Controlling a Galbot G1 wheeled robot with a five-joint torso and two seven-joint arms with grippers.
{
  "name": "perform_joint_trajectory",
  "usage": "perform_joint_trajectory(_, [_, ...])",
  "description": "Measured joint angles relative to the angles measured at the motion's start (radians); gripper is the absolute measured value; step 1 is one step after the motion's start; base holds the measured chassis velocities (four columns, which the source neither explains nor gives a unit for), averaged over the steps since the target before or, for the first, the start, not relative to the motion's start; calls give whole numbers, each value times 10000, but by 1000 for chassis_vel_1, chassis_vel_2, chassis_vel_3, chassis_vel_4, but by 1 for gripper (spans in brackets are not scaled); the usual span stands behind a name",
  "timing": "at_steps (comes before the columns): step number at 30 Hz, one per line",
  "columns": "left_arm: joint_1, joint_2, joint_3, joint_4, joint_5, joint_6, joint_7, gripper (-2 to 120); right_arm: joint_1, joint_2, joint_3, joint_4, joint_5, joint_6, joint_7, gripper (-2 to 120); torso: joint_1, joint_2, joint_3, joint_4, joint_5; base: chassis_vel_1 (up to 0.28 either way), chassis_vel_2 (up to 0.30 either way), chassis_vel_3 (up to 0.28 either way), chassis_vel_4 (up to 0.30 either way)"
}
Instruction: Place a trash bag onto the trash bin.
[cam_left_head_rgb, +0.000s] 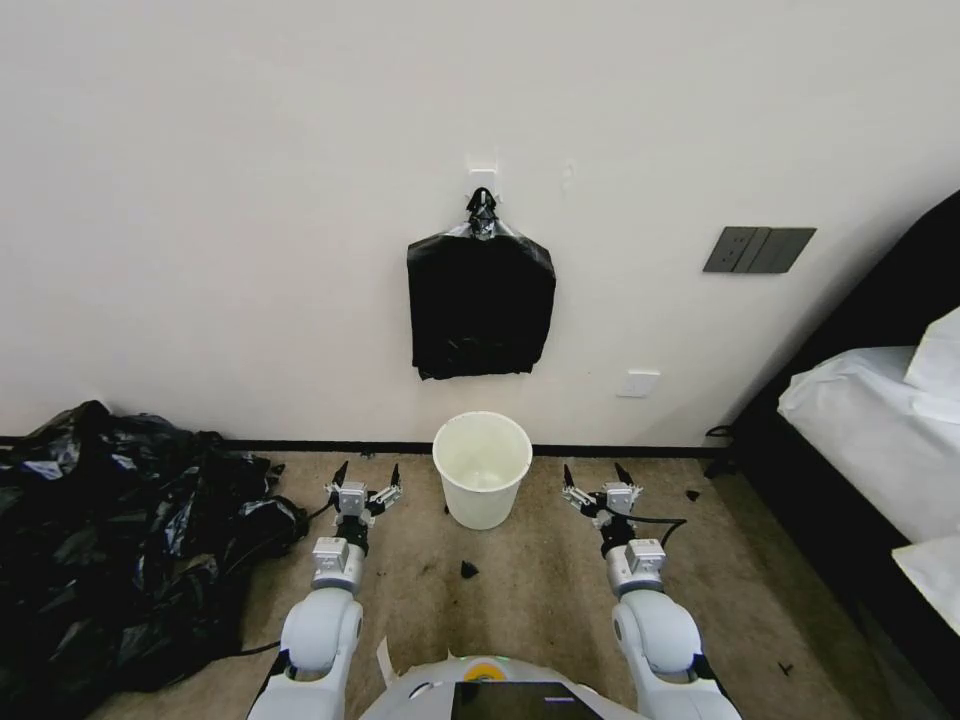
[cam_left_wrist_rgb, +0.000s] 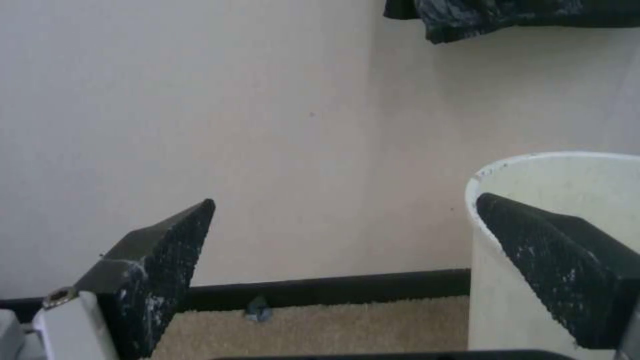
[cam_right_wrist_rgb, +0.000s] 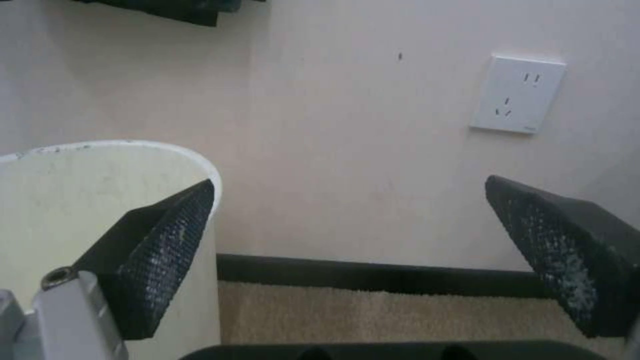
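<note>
While both arms wait low: trash bin (cam_left_head_rgb: 482, 482) on carpet against the wall.
Left end effector (cam_left_head_rgb: 367, 477) at bin's 9 o'clock, right end effector (cam_left_head_rgb: 597, 477) at 3 o'clock, both released, empty; black bundle (cam_left_head_rgb: 480, 305) hangs at 12 o'clock.

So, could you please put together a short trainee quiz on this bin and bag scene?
1. True or false: the trash bin already has a bag fitted.
2. Where is the black bundle? A) on the carpet B) hanging on the wall above the bin C) on the bed
3. In what state are the left end effector and the right end effector?

Key: 1 false; 2 B; 3 both open, holding nothing, either side of the bin.
</note>
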Motion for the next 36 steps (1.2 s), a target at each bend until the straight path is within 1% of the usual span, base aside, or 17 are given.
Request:
perform_joint_trajectory(13, [1,0,0,0,-2,0,0,100,0,0,0,0,0,0,0,100,0,0,0,0,0,0,0,0,0])
perform_joint_trajectory(16, [50,32,20,16,-128,-98,-55,100,0,-5,-12,0,0,5,20,100,0,0,0,-1,0,0,0,0,0])
perform_joint_trajectory(17, [153,98,63,82,-364,-308,-181,100,-2,-17,-32,-3,0,32,87,100,0,0,0,-3,1,0,0,0,0])
perform_joint_trajectory(20, [759,434,288,466,-1639,-1438,-859,100,-29,-201,-330,-190,-5,471,917,100,0,-1,0,3,-1,0,0,0,0])
perform_joint_trajectory(21, [759,434,288,466,-1639,-1438,-859,100,-29,-201,-330,-190,-5,471,917,100,0,-1,0,3,-1,0,0,0,0])
perform_joint_trajectory(22, [936,528,342,567,-1986,-1747,-1038,100,-40,-276,-441,-264,-7,649,1253,100,0,0,0,4,0,0,0,0,0])
perform_joint_trajectory(23, [1102,598,333,573,-2058,-2004,-1018,100,-57,-366,-576,-357,-12,860,1660,100,0,0,0,4,-4,0,0,0,0])
perform_joint_trajectory(25, [1149,611,314,560,-2032,-2074,-987,100,-62,-410,-649,-405,-15,971,1862,100,0,0,0,3,-1,0,0,0,0])
perform_joint_trajectory(26, [1208,604,310,509,-1833,-2148,-909,100,-77,-503,-811,-498,-22,1198,2291,100,0,0,0,3,3,0,0,0,0])
perform_joint_trajectory(27, [1210,585,326,474,-1654,-2158,-878,100,-87,-579,-920,-577,-25,1372,2637,100,0,0,0,1,-1,0,0,0,0])
perform_joint_trajectory(28, [1180,568,346,404,-1393,-2175,-858,100,-79,-610,-958,-592,-32,1412,2711,100,0,0,0,-2,0,0,0,0,0])
perform_joint_trajectory(30, [1146,573,354,352,-1280,-2212,-848,100,-53,-662,-1005,-607,-55,1463,2813,100,0,0,0,-1,1,0,0,0,0])
perform_joint_trajectory(33, [913,730,389,18,-1262,-2355,-838,100,181,-1184,-1465,-875,-277,2073,4014,100,0,0,0,0,2,0,0,0,0])
perform_joint_trajectory(34, [913,730,389,18,-1262,-2355,-838,100,181,-1184,-1465,-875,-277,2073,4014,100,0,0,0,0,2,0,0,0,0])
perform_joint_trajectory(36, [696,827,384,-293,-1521,-2106,-896,100,515,-1635,-1716,-932,-317,2199,4415,100,0,0,1,-7,3,0,0,0,0])
